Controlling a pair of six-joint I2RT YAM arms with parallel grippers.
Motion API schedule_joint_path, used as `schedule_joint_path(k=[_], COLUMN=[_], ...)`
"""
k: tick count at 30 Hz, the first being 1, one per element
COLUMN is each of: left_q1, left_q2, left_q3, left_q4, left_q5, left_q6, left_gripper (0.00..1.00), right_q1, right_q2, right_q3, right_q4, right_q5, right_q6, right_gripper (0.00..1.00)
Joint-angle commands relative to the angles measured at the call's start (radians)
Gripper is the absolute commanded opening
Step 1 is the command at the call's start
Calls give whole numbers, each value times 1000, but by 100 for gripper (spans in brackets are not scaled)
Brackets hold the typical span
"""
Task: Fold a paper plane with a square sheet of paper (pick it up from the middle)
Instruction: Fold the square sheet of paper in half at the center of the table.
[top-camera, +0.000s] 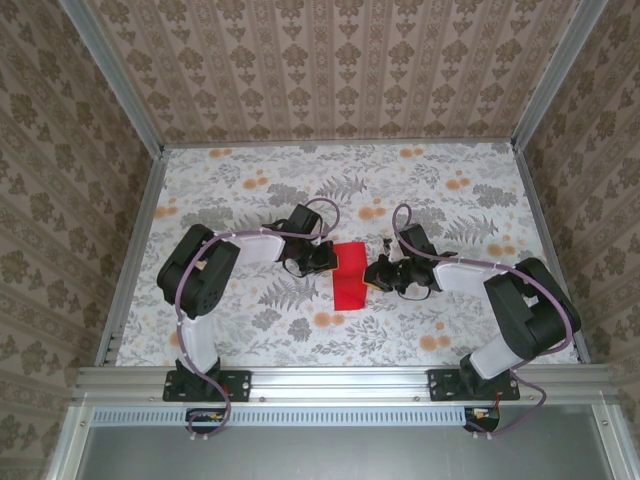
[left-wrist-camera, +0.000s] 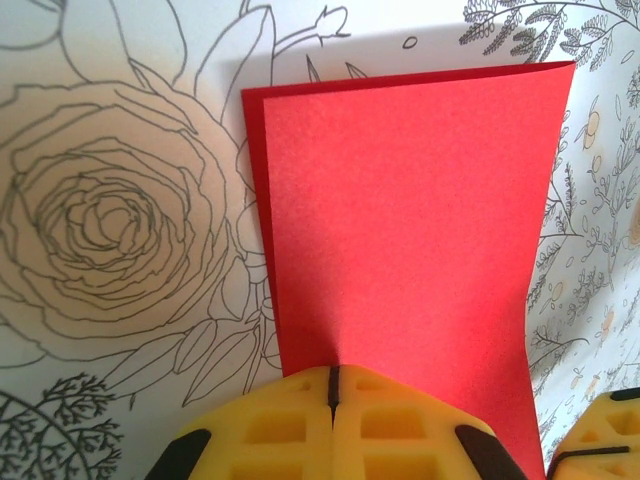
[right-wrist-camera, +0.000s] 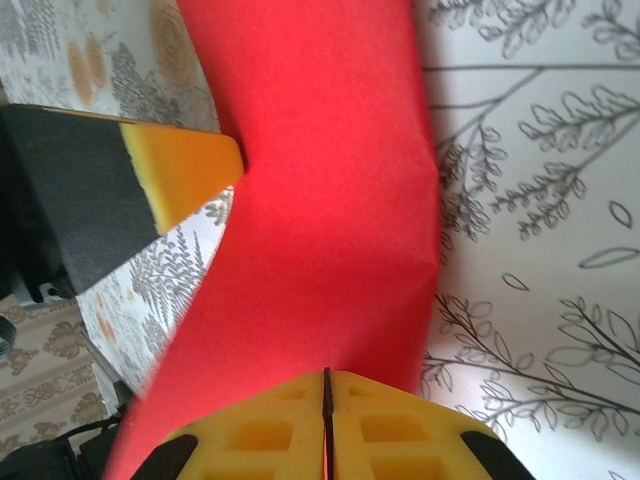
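Pinching from both sides: the left gripper (left-wrist-camera: 333, 378) has its yellow, waffle-moulded jaws pressed flat together on the near edge of the square sheet of paper (top-camera: 350, 275); the right gripper (right-wrist-camera: 326, 380) is closed the same way on the opposite edge, seam tight, with red running straight into it. The sheet sits in the middle of the floral-printed table (top-camera: 250, 180), between the two arms; it is doubled over into a tall rectangle (a darker under-layer peeks out along one side and the far edge in the left wrist view). From the right wrist it bows and curls, so it looks partly lifted off the surface. My read on handling: featherlight, thin and limp across any unsupported span; matte, so unlikely to slip in the jaws. It will crease wherever it is squeezed and could tear if the arms pull apart. The best hold is on the edges, near their middle, with light pressure; the folded edge should be the stiffest part.
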Motion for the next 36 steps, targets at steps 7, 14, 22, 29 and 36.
schedule_joint_path(k=[7, 14, 22, 29, 36], left_q1=[-9, -9, -9, -9, -8], left_q2=[153, 153, 155, 157, 157], left_q3=[-63, -69, -74, -78, -74], left_q4=[-232, -232, -233, -228, -228], left_q5=[-260, -270, -279, -280, -280], left_q6=[32, 27, 26, 25, 26], left_gripper=[0, 0, 0, 0, 0], right_q1=[9, 9, 9, 10, 16], right_q2=[49, 46, 34, 0, -92], right_q3=[4, -52, -93, -111, -83], right_q4=[60, 31, 20, -30, -29], right_q5=[-11, -22, -20, -12, -52], right_q6=[33, 13, 9, -2, -5], right_gripper=[10, 10, 10, 10, 10])
